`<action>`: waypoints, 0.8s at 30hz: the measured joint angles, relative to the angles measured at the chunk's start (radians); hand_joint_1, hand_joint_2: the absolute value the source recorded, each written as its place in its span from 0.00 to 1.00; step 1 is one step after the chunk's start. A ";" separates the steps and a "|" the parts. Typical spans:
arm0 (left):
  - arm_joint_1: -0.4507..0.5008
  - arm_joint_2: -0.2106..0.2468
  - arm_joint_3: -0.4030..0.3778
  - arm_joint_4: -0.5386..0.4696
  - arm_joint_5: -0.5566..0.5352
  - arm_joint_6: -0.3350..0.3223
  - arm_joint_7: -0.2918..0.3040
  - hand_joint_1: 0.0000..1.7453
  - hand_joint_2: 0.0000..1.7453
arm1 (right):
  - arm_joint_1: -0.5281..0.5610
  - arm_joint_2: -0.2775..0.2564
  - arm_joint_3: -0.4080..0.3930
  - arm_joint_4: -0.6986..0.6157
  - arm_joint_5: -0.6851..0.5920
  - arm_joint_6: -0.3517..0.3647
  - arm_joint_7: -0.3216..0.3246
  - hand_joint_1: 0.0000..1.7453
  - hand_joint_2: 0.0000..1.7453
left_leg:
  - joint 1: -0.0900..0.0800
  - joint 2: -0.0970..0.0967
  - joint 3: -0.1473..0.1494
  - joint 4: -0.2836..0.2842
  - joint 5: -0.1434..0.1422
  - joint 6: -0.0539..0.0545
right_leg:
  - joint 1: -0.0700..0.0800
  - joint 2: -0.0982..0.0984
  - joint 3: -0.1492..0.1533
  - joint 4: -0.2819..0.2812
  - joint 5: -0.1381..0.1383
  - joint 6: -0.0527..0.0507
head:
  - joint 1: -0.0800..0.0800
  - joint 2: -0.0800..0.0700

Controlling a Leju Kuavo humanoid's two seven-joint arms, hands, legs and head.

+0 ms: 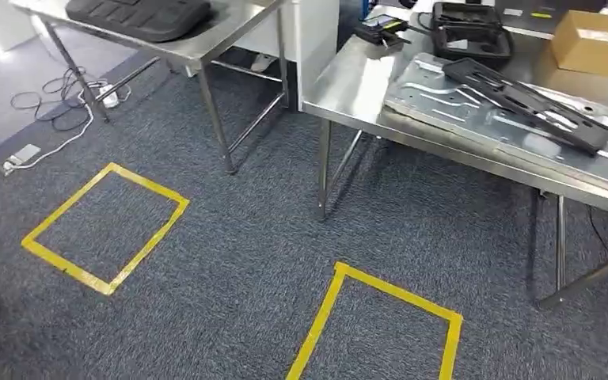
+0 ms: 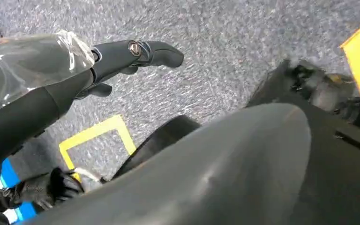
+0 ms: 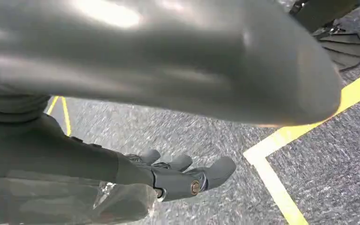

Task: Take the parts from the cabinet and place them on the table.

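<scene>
the left robot hand (image 2: pixel 122 58) hangs over grey carpet (image 1: pixel 229 237), its fingers stretched out apart and holding nothing. the right robot hand (image 3: pixel 183 176) hangs the same way, fingers extended and spread, nothing in its grasp, beside a line of yellow tape on the floor. ahead on the carpet lie two yellow tape squares: one (image 1: pixel 103 229) to the left, one (image 1: pixel 380 324) nearer, running off the lower edge of the head view, with bare carpet between them. beyond stands the steel worktop (image 1: pixel 348 87), its near edge running across the right side. on it rests a flat silver metal panel (image 1: pixel 443 99) close to that edge, with a long black part (image 1: pixel 526 103) lying on top of it. a black tray (image 1: pixel 471 32) and a cardboard box (image 1: pixel 594 39) sit further back. a second worktop (image 1: pixel 198 47) at the left carries a dark pad (image 1: pixel 138 16); a gap of carpet separates the two. white cables (image 1: pixel 63 103) trail on the floor at far left.
</scene>
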 joint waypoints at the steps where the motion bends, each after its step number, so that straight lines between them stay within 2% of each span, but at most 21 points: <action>1: 0.002 0.000 0.000 0.000 0.000 -0.003 0.002 0.00 0.00 | -0.004 -0.001 0.002 0.000 0.002 0.000 0.005 0.00 0.00 | 0.002 -0.011 0.001 -0.008 0.005 0.008 | 0.001 -0.010 0.005 -0.002 -0.001 0.007 | -0.001 0.000; 2: 0.003 -0.002 0.000 0.000 0.001 -0.003 0.002 0.00 0.00 | -0.005 -0.004 0.003 -0.001 0.006 0.000 0.010 0.00 0.00 | 0.012 -0.021 0.009 -0.016 0.014 0.015 | -0.007 0.030 0.002 0.009 -0.013 0.015 | -0.001 0.000; 3: 0.002 -0.002 0.000 0.000 0.002 -0.003 0.001 0.00 0.00 | -0.004 -0.005 0.005 -0.001 0.007 0.002 0.017 0.00 0.00 | 0.012 -0.031 0.008 -0.019 0.016 0.020 | -0.007 0.087 -0.016 0.048 -0.043 0.017 | 0.000 0.000; 4: -0.002 -0.003 0.000 0.000 0.002 -0.003 -0.002 0.00 0.00 | -0.002 -0.005 0.006 -0.001 0.007 0.004 0.026 0.00 0.00 | 0.011 -0.042 0.007 -0.018 0.019 0.025 | -0.007 0.110 -0.048 0.120 -0.085 0.018 | 0.002 0.000; 6: -0.003 -0.011 0.000 0.000 0.004 0.000 -0.011 0.00 0.00 | 0.003 -0.011 0.011 -0.001 0.008 0.010 0.045 0.00 0.00 | 0.009 -0.071 0.007 -0.018 0.019 0.027 | -0.007 0.120 -0.134 0.296 -0.152 0.020 | 0.003 0.000; 7: -0.001 -0.012 0.000 0.000 0.004 0.000 -0.013 0.00 0.00 | 0.003 -0.013 0.016 -0.001 0.009 0.011 0.053 0.00 0.00 | 0.010 -0.085 0.007 -0.017 0.019 0.027 | -0.007 0.120 -0.156 0.333 -0.152 0.021 | 0.003 0.000; 8: 0.000 -0.013 0.000 0.000 0.005 0.000 -0.014 0.00 0.00 | 0.006 -0.014 0.018 -0.001 0.009 0.012 0.056 0.00 0.00 | 0.011 -0.101 0.008 -0.016 0.019 0.027 | -0.009 0.120 -0.155 0.318 -0.128 0.022 | 0.003 0.000; 9: 0.001 -0.013 0.000 0.000 0.006 0.001 -0.017 0.00 0.00 | 0.006 -0.017 0.019 -0.001 0.009 0.015 0.058 0.00 0.00 | 0.014 -0.115 0.009 -0.015 0.018 0.026 | -0.012 0.121 -0.134 0.261 -0.087 0.023 | 0.003 0.000; 10: 0.000 -0.014 0.000 0.000 0.007 0.001 -0.020 0.00 0.00 | 0.006 -0.019 0.021 -0.001 0.010 0.015 0.056 0.00 0.00 | 0.016 -0.130 0.011 -0.013 0.018 0.023 | -0.016 0.127 -0.096 0.173 -0.037 0.026 | 0.003 0.000; 11: -0.001 -0.015 0.000 0.000 0.007 0.002 -0.021 0.00 0.00 | 0.005 -0.020 0.022 -0.001 0.014 0.014 0.049 0.00 0.00 | 0.018 -0.144 0.011 -0.008 0.015 0.016 | -0.024 0.155 -0.052 0.075 0.009 0.030 | 0.003 0.000; 12: -0.003 -0.015 0.000 0.000 0.007 0.003 -0.022 0.00 0.00 | 0.007 -0.020 0.024 -0.001 0.016 0.015 0.043 0.00 0.00 | 0.015 -0.154 0.004 -0.001 0.011 0.009 | -0.033 0.215 -0.031 0.025 0.006 0.034 | 0.003 0.000; 13: -0.005 -0.015 0.000 0.000 0.007 0.003 -0.023 0.00 0.00 | 0.007 -0.020 0.029 -0.001 0.018 0.014 0.037 0.00 0.00 | 0.013 -0.168 -0.002 0.007 0.008 0.002 | -0.030 0.206 -0.035 0.024 0.009 0.022 | 0.002 0.000; 16: 0.000 -0.015 0.000 0.000 0.009 0.005 -0.023 0.00 0.00 | 0.000 -0.019 0.040 -0.003 0.021 0.015 0.027 0.00 0.00 | 0.020 -0.193 -0.010 -0.002 0.018 -0.017 | -0.020 0.171 -0.034 0.025 0.012 -0.001 | 0.002 0.000; 17: 0.000 -0.014 0.000 0.000 0.010 0.005 -0.023 0.00 0.00 | 0.000 -0.018 0.045 -0.005 0.023 0.015 0.026 0.00 0.00 | 0.022 -0.185 -0.012 0.006 0.012 -0.020 | -0.025 0.155 -0.034 0.021 0.016 -0.008 | 0.002 0.000; 18: -0.001 -0.015 0.000 0.000 0.011 0.005 -0.023 0.00 0.00 | 0.000 -0.018 0.047 -0.005 0.027 0.016 0.026 0.00 0.00 | 0.015 -0.119 -0.027 0.041 -0.012 -0.023 | -0.024 0.145 -0.033 0.021 0.015 -0.014 | 0.000 0.000; 19: -0.002 -0.014 0.000 0.000 0.012 0.006 -0.023 0.00 0.00 | 0.002 -0.019 0.048 -0.005 0.027 0.018 0.025 0.00 0.00 | 0.016 -0.084 -0.063 0.114 -0.053 -0.028 | -0.021 0.131 -0.032 0.021 0.013 -0.021 | -0.001 0.000; 20: -0.003 -0.014 0.000 0.000 0.016 0.006 -0.022 0.00 0.00 | 0.004 -0.019 0.050 -0.005 0.029 0.018 0.025 0.00 0.00 | 0.017 -0.068 -0.108 0.207 -0.097 -0.032 | -0.017 0.115 -0.032 0.021 0.012 -0.022 | -0.001 0.000; 21: -0.003 -0.014 0.000 0.000 0.019 0.006 -0.021 0.00 0.00 | 0.006 -0.019 0.053 -0.005 0.030 0.019 0.027 0.00 0.00 | 0.019 -0.062 -0.149 0.292 -0.130 -0.033 | -0.015 0.102 -0.033 0.021 0.011 -0.024 | -0.001 0.000; 22: -0.001 -0.014 0.000 0.000 0.022 0.006 -0.020 0.00 0.00 | 0.007 -0.019 0.057 -0.005 0.030 0.021 0.027 0.00 0.00 | 0.019 -0.060 -0.176 0.347 -0.142 -0.033 | -0.013 0.088 -0.033 0.021 0.010 -0.025 | -0.001 0.000; 23: 0.001 -0.014 0.000 0.000 0.026 0.006 -0.020 0.00 0.00 | 0.006 -0.019 0.061 -0.005 0.033 0.022 0.029 0.00 0.00 | 0.020 -0.059 -0.179 0.350 -0.132 -0.034 | -0.013 0.075 -0.032 0.021 0.009 -0.026 | -0.001 0.000; 24: 0.002 -0.014 0.000 0.000 0.029 0.006 -0.018 0.00 0.00 | 0.004 -0.019 0.066 -0.005 0.036 0.026 0.029 0.00 0.00 | 0.020 -0.055 -0.153 0.299 -0.101 -0.032 | -0.012 0.063 -0.030 0.021 0.007 -0.026 | -0.001 0.000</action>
